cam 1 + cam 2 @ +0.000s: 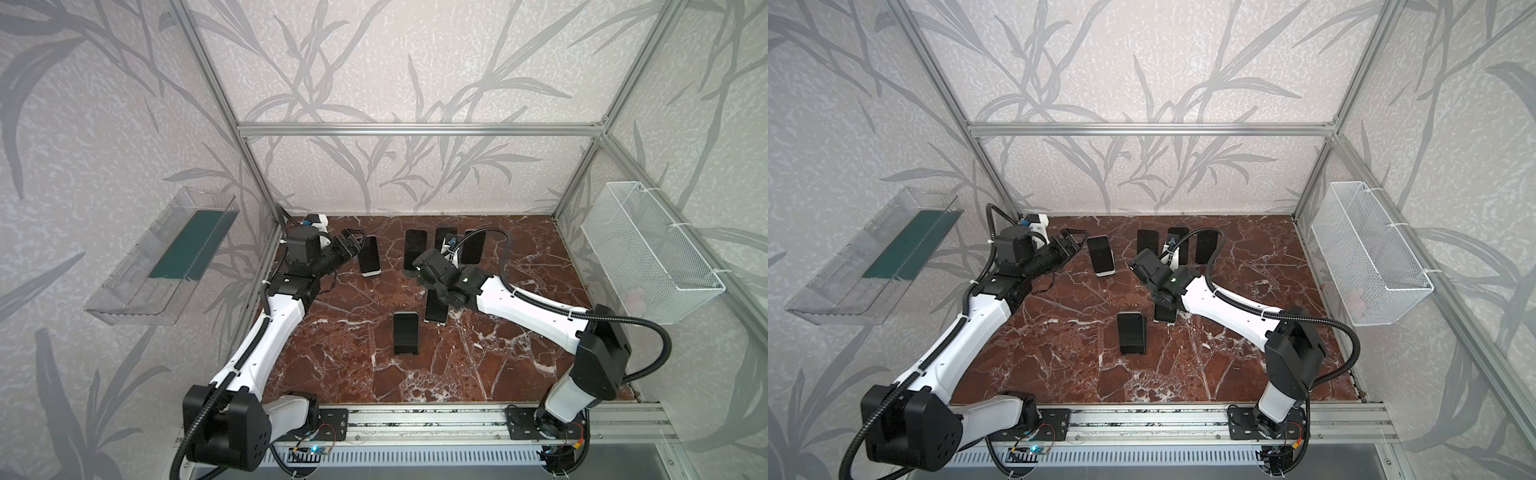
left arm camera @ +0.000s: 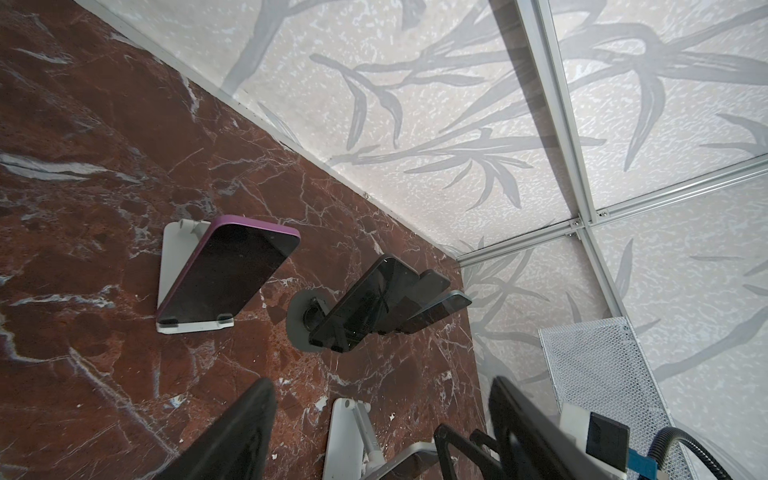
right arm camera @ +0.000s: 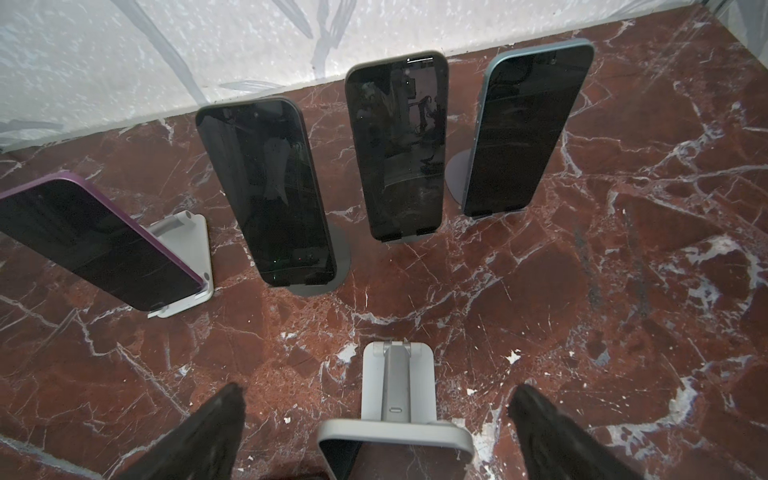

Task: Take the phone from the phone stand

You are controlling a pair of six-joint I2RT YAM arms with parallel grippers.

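- Glossy phone (image 3: 338, 455) leaning on matte grey stand (image 3: 398, 386), veined red-brown marble table (image 3: 582, 291).
- Right gripper (image 3: 377, 392) spread wide, empty, black fingers (image 3: 208, 436) flanking that phone.
- Left gripper (image 1: 352, 242) parted, empty, beside purple-edged phone (image 1: 369, 259).

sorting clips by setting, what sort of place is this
Probably a robot test cell, not a home: an aluminium frame with wallpapered panels, robot arms on a rail, phones propped on stands on a marble-look tabletop.
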